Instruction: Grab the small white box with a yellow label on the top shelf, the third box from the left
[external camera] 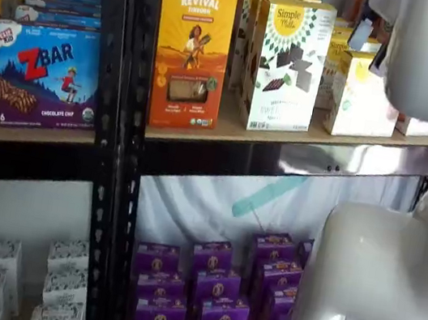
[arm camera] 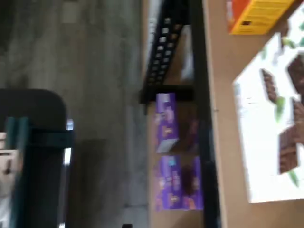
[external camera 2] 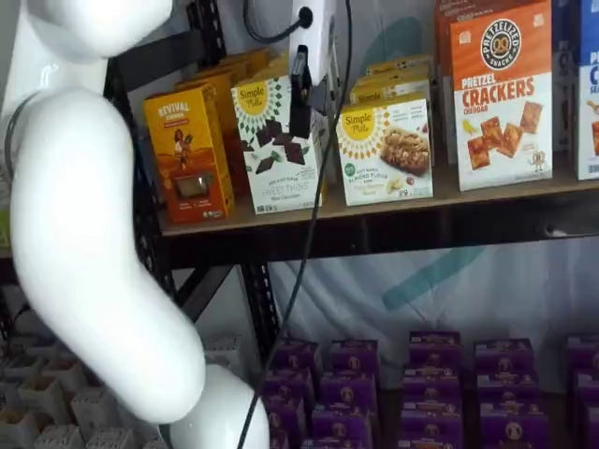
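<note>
The small white box (external camera 2: 387,150) with a yellow sun-like label stands on the top shelf (external camera 2: 487,198), right of a taller white Simple Mills box (external camera 2: 276,140) with dark cookie squares. It also shows in a shelf view (external camera: 362,96) on the tan board (external camera: 202,132). My gripper (external camera 2: 299,129) hangs from the top edge, its black fingers in front of the taller white box, left of the small box. A gap between the fingers shows. The wrist view shows the taller white box (arm camera: 270,128), not the small one.
An orange Revival box (external camera: 190,49) stands left of the tall white box, and a pretzel crackers box (external camera 2: 501,94) to the right. Purple boxes (external camera 2: 430,383) fill the level below. The white arm (external camera 2: 84,234) stands in front. A black rack post (external camera: 118,144) divides the shelves.
</note>
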